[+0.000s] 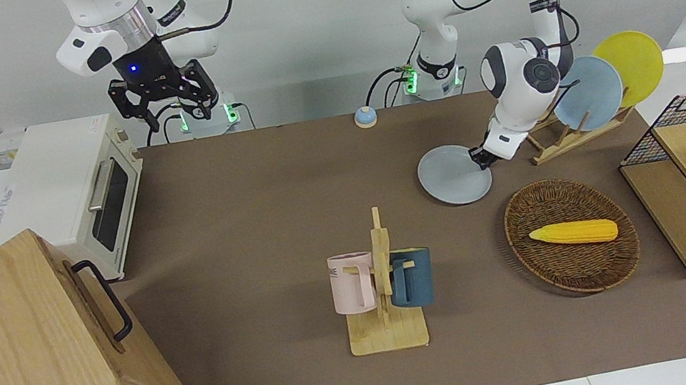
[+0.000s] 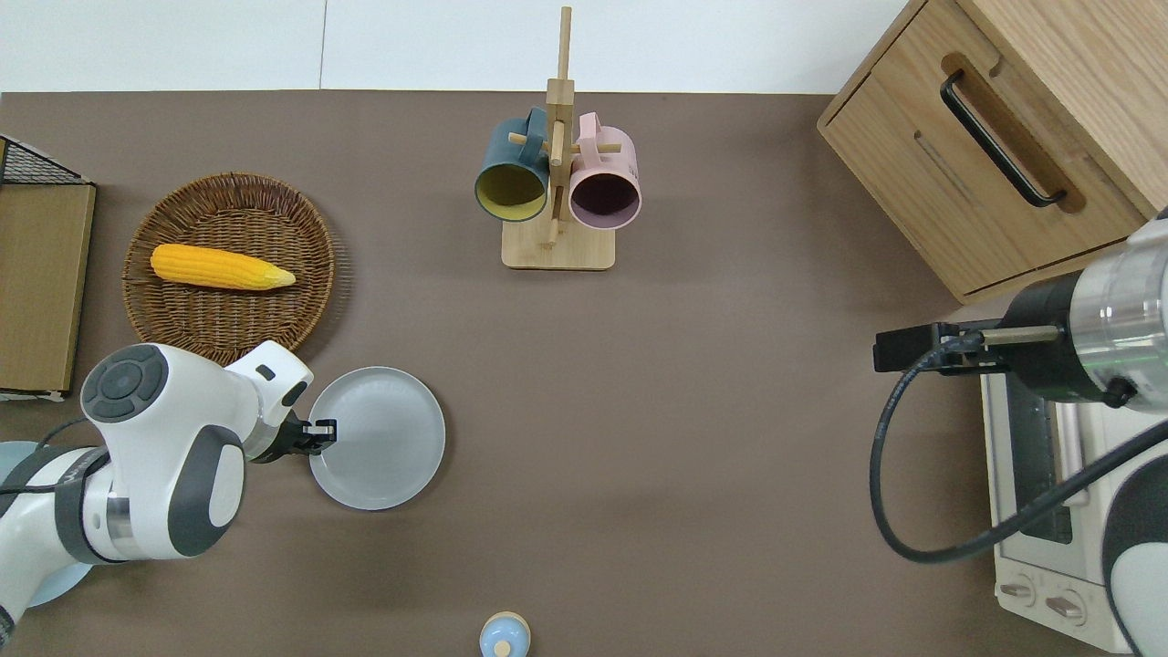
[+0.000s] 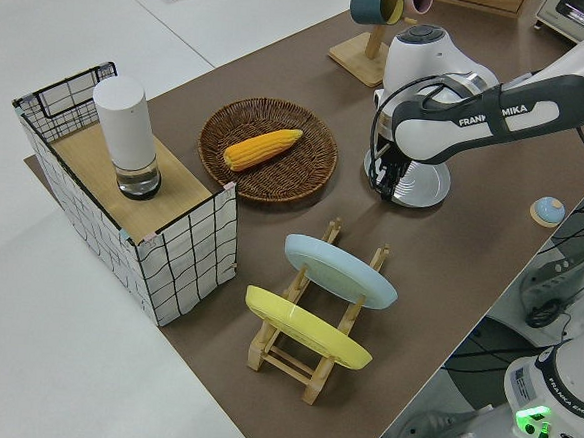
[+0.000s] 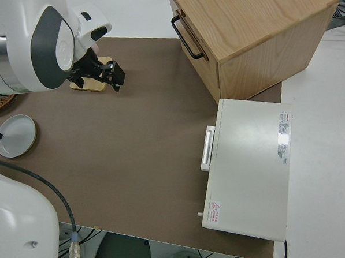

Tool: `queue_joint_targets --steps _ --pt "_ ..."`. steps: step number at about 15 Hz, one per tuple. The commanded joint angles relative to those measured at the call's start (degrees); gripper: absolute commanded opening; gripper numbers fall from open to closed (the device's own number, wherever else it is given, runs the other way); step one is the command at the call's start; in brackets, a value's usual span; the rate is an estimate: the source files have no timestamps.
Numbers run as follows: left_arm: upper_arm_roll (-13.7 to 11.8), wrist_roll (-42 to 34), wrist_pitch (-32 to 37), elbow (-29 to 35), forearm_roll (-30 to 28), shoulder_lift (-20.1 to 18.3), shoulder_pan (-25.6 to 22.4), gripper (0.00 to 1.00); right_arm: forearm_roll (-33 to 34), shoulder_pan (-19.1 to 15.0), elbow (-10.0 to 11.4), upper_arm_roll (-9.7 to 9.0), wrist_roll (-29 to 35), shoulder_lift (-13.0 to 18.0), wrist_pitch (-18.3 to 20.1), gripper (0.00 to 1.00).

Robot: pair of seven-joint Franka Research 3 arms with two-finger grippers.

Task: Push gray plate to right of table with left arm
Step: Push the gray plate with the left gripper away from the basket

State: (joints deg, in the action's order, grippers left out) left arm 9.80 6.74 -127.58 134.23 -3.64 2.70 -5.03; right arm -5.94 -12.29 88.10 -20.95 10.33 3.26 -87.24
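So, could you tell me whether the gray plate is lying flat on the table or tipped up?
Flat. The gray plate rests on the table, showing as a full circle from overhead, left gripper at its rim.

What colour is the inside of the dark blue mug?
Yellow-olive inside the dark blue ceramic mug; overhead view shows it best.

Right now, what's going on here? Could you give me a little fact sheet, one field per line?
Working arm: left gripper down at the rim of the gray plate, on the edge toward the left arm's end of the table
Other arm: right arm, parked
Plate: flat on the table, nearer to the robots than the wicker basket
In the basket: an ear of corn
Mug stand: blue mug and pink mug hanging
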Motion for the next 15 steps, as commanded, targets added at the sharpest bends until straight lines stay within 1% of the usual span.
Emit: queue_joint_targets --steps 1,5,8,11,15 --pt "0.22 5.64 -2.31 0.94 0.38 1.34 3.62 0.0 -0.92 -0.37 -0.82 -0.23 0.12 -0.36 0.31 0.996" --pt "0.22 10.3 -2.58 0.94 0.38 1.25 7.21 0.0 -0.92 -0.37 -0.82 -0.23 0.12 -0.36 0.31 0.996" --pt "0.3 12.67 -2.67 0.94 0.21 1.25 9.07 0.0 -0.92 -0.37 -0.82 -0.15 0.12 -0.36 0.31 0.996" --pt "0.3 14.61 -3.45 0.68 -2.16 1.25 11.7 0.0 -0.92 -0.37 -0.82 -0.23 0.12 -0.36 0.31 0.996" --pt "0.3 18.12 -4.16 0.68 -2.6 1.25 14.52 0.0 -0.92 -0.37 -0.82 -0.23 0.12 -0.36 0.31 0.996"
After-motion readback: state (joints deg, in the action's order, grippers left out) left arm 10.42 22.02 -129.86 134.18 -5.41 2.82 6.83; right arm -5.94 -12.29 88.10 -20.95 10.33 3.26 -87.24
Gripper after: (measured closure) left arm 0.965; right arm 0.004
